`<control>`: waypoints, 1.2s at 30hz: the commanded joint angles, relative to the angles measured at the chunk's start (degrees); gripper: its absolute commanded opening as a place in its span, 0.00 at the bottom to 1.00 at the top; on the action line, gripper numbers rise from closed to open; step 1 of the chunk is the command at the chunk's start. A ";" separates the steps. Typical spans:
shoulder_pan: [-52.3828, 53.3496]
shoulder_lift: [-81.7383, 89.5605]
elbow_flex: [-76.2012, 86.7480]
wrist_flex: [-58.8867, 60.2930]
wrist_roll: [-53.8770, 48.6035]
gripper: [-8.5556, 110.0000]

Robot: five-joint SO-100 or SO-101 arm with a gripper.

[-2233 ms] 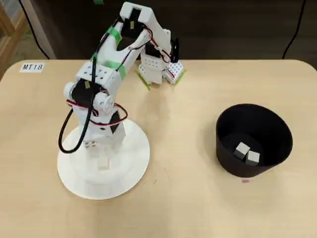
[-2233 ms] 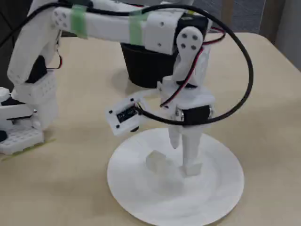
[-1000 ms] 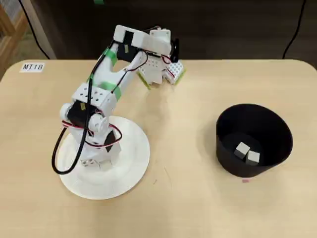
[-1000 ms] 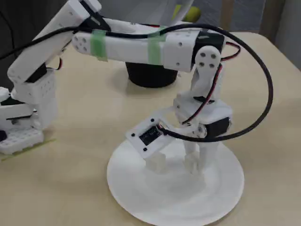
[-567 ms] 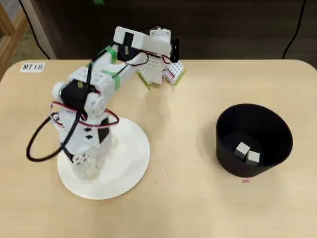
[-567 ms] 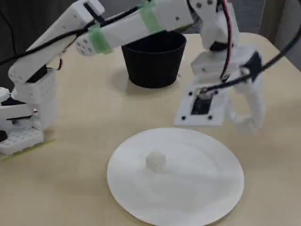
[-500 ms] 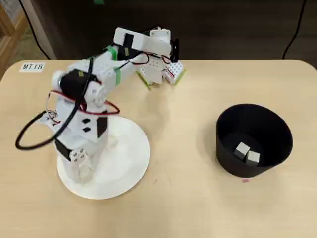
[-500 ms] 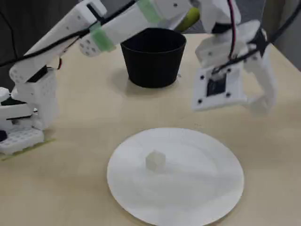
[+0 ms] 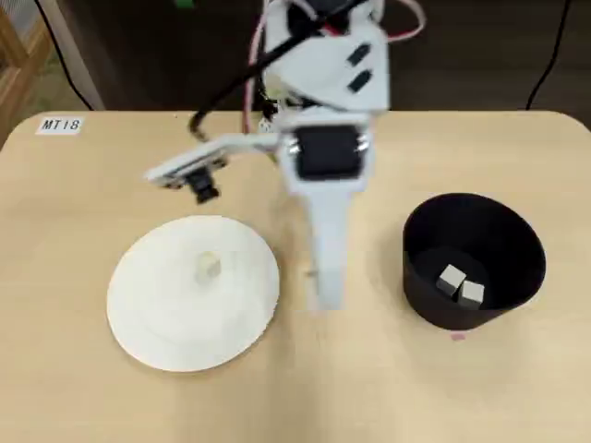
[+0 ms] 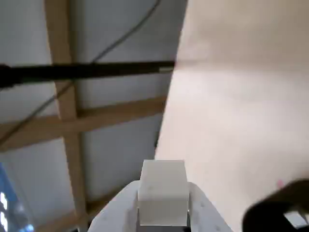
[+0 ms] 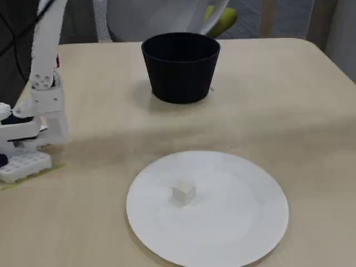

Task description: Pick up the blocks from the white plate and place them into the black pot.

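My gripper (image 10: 163, 195) is shut on one off-white block (image 10: 163, 186), which fills the gap between the fingers in the wrist view. From overhead, the raised gripper (image 9: 323, 293) hangs blurred over bare table between the white plate (image 9: 157, 323) and the black pot (image 9: 517, 231). One block (image 9: 209, 268) lies on the plate, left of the gripper. Two blocks (image 9: 452, 277) (image 9: 472, 293) rest in the pot. The fixed view shows the plate (image 11: 233, 222), its block (image 11: 183, 192) and the pot (image 11: 181, 72); the gripper is out of that frame.
The arm's base (image 11: 33, 128) stands at the table's left edge in the fixed view. A white label (image 9: 61, 125) is stuck at the far left corner in the overhead view. The pot's rim (image 10: 270, 212) shows low right in the wrist view.
The gripper closed on a block on the plate, lifted it high and swung right toward the pot. One block stays on the plate.
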 commanded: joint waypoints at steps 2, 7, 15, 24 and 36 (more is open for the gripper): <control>-11.34 12.74 18.11 -0.62 1.49 0.05; -23.38 24.70 41.13 -11.51 4.13 0.05; -27.33 39.73 84.90 -42.45 5.80 0.05; -21.62 33.84 88.68 -51.59 2.46 0.05; -21.45 31.11 88.68 -53.26 1.05 0.34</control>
